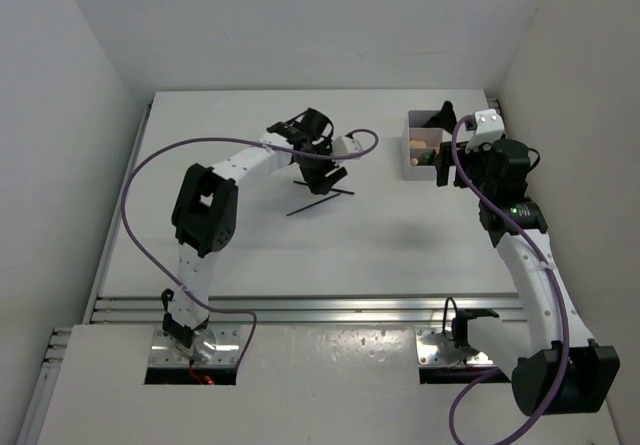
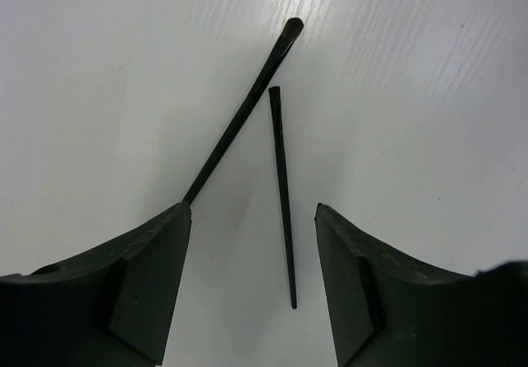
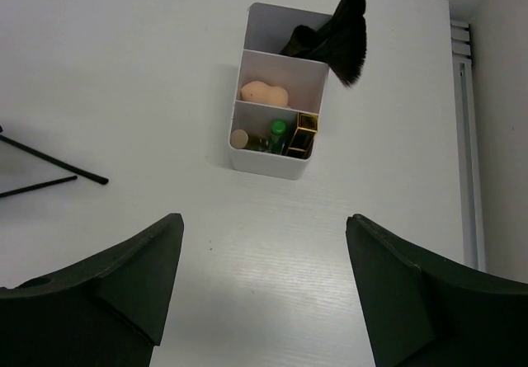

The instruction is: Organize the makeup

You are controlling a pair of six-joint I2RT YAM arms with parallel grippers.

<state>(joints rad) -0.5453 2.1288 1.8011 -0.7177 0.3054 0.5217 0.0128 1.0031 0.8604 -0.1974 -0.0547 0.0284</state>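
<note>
- The left pincer [image 2: 252,212] hangs over the desk [image 2: 107,95] with its jaws spread wide and nothing gripped.
- A short black pencil [image 2: 283,194] lies flat on the desk in the gap between those jaws, touching neither fingertip.
- A longer black stick [image 2: 239,119], possibly a fine brush judging by its slightly thicker far tip, slants away from beside the left fingertip. Its far end is near the pencil's far end, but the two stay apart.
- The right pincer [image 3: 264,221] is also wide open and empty, held above bare desk just short of a white box [image 3: 268,165].
- The box stands near the far right corner of the desk and has three compartments in a row.
- The farthest compartment holds black fluffy brushes [image 3: 342,37], whose heads stick out past the rim.
- The middle compartment holds a peach sponge [image 3: 264,94].
- The nearest compartment holds a green tube [image 3: 279,127], a black-gold lipstick [image 3: 305,128] and a pale-capped tube [image 3: 239,138] lying on its side.
- From the right wrist view, the two thin black items lie well apart from the box, off to the left.
</note>
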